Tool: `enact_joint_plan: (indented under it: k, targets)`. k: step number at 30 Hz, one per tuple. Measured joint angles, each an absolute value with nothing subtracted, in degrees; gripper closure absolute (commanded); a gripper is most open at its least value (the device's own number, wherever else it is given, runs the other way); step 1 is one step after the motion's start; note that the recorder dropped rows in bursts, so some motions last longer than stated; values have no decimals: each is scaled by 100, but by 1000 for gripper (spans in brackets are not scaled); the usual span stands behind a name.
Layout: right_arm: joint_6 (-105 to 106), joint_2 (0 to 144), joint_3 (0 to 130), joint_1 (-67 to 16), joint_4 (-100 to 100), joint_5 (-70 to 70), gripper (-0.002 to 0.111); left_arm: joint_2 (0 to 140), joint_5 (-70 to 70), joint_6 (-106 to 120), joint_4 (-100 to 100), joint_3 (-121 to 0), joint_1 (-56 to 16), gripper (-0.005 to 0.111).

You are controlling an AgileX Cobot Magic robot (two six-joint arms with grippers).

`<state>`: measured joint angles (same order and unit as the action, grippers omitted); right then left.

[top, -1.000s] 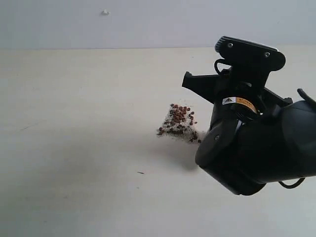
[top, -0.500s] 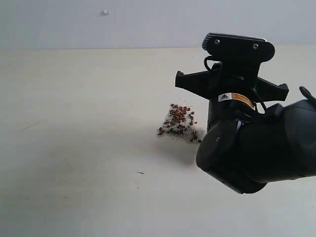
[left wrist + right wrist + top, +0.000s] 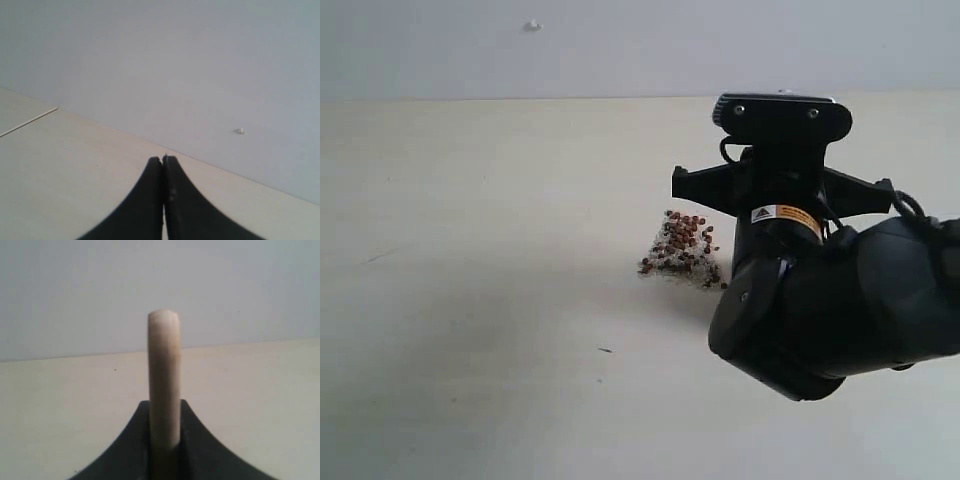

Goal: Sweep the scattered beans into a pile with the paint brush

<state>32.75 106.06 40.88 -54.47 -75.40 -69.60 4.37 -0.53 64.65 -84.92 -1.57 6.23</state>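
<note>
The right hand [image 3: 163,407] is clamping the paint brush [image 3: 163,355] by its handle for sweeping; the left hand [image 3: 163,165] is resting closed, empty.

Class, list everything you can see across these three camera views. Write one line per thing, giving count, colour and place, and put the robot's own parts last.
table: one, pale cream, under everything
wall: one, pale grey, behind the table
speck: one, white, on the wall
pile of beans: one mound, reddish-brown with pale grit, near the middle of the table
paint brush: one, only its cream handle showing, in the right wrist view
right arm: one, black, right of the pile in the exterior view
right gripper: one, black, shut on the paint brush
left gripper: one, black, shut, holding nothing
</note>
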Motion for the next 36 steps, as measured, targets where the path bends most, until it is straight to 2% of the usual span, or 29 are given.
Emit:
enact_joint_plan:
  k: [10,36]
  targets:
    - [2006,11074,4088,-5447,-7411,-7200,108,437,-53,6465,-8492,-157,623,107]
    - [148,11123,4088,-5318,-7595,-7135,108,437,-53,6465,-8492,-157,623,107]
